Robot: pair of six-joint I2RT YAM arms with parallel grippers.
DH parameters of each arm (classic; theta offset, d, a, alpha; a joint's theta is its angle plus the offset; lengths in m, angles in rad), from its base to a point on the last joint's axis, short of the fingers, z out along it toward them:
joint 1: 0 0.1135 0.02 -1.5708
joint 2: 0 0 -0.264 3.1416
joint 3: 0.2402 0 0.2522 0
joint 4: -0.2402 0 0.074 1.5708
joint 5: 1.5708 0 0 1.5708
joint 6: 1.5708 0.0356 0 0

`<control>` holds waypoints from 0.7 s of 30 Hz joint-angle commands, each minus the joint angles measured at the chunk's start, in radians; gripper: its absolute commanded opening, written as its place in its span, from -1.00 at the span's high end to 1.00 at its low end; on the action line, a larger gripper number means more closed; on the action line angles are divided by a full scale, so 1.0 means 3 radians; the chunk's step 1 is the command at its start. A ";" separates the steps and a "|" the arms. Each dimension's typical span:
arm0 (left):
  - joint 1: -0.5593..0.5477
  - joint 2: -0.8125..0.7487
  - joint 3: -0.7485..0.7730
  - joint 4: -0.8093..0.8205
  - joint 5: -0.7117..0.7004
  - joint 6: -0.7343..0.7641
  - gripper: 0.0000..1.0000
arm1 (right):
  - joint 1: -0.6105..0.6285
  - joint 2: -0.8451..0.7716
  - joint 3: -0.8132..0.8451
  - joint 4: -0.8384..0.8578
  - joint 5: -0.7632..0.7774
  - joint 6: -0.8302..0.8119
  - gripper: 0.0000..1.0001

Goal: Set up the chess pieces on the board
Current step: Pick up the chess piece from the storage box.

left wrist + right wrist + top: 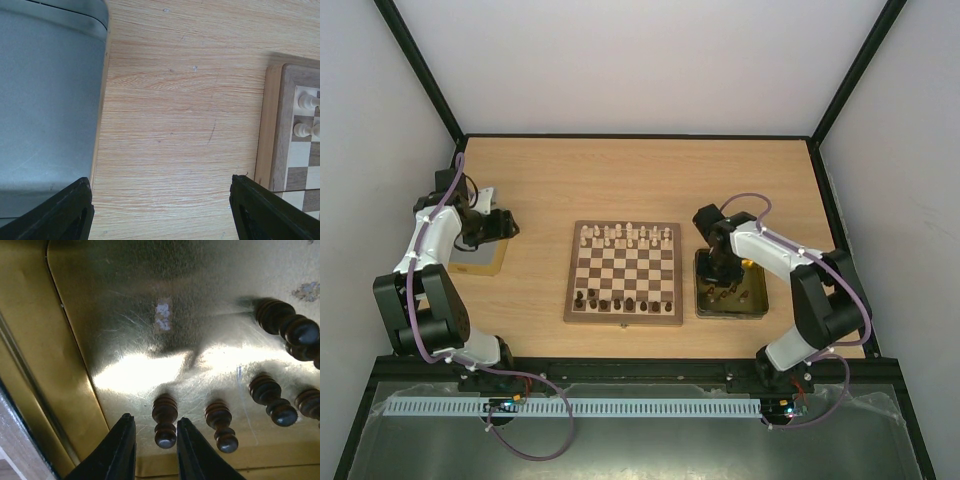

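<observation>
Over the gold tray [125,340] on my right side, the right gripper [154,421] has its fingers set narrowly apart on either flank of one dark pawn [165,422]. A sliver of tray shows on one side, so I judge it not yet pinched, though the glare makes that hard to be sure of. My worry is the second pawn [220,427] just beside the outer finger: a small sideways drift would topple it. The rounded pawn could also squirt out on that slick metal if I close off-centre. The board [623,320] sits between the arms, with pale pieces [625,236] along its far rows and dark pieces [620,302] partly filling the near side. The left gripper [160,180] hangs wide open over bare table [170,125], between a grey lid [45,100] and the board. The tabletop is pale wood grain, with white walls and black frame posts around it.
</observation>
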 commanded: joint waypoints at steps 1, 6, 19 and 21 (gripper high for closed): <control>-0.0014 -0.0001 -0.0050 -0.0016 -0.0012 -0.0020 -0.49 | -0.0037 0.0084 -0.0044 0.0040 0.0019 -0.0073 0.57; -0.0014 0.0009 -0.0050 -0.0016 -0.0008 -0.0021 -0.49 | -0.0045 0.0099 -0.0077 0.0047 0.0029 -0.0082 0.60; -0.0018 0.0040 -0.0038 -0.0016 0.0005 -0.0019 -0.49 | -0.0055 0.0128 -0.0174 0.0090 0.0066 -0.0095 0.68; -0.0016 0.0035 -0.0039 -0.0018 0.0008 -0.0022 -0.49 | -0.0063 0.0160 -0.0170 0.0093 0.0074 -0.0109 0.72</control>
